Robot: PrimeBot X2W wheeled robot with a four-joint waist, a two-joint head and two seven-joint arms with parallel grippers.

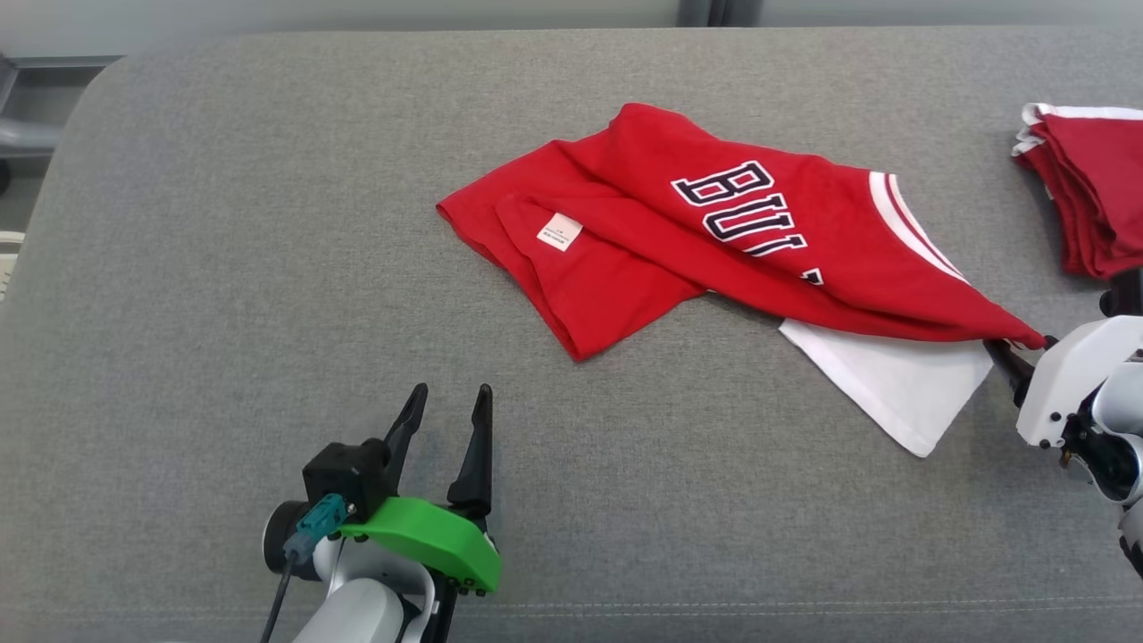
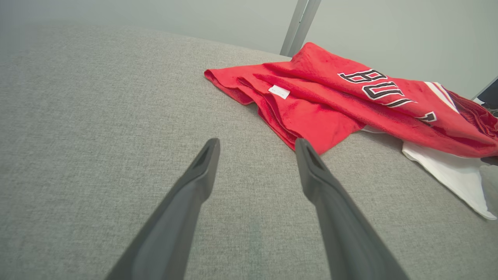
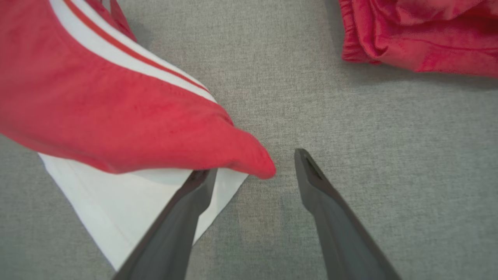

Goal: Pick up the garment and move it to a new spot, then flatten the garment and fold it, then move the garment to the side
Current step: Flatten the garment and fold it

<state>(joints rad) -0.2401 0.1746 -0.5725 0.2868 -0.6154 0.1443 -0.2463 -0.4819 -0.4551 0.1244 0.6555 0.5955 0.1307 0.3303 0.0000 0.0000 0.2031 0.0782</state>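
The garment is a red jersey with dark and white lettering and a white part under its near right corner. It lies crumpled in the middle of the grey cushion. My right gripper is open at the garment's pointed red corner, which rests over one fingertip and is not clamped. In the head view that gripper sits at the right edge, touching the corner. My left gripper is open and holds nothing, near the front edge. It is a short way from the garment.
A second red garment, folded, lies at the far right of the cushion and shows close by in the right wrist view. Bare grey fabric spreads to the left and front. A wall and a metal post stand behind.
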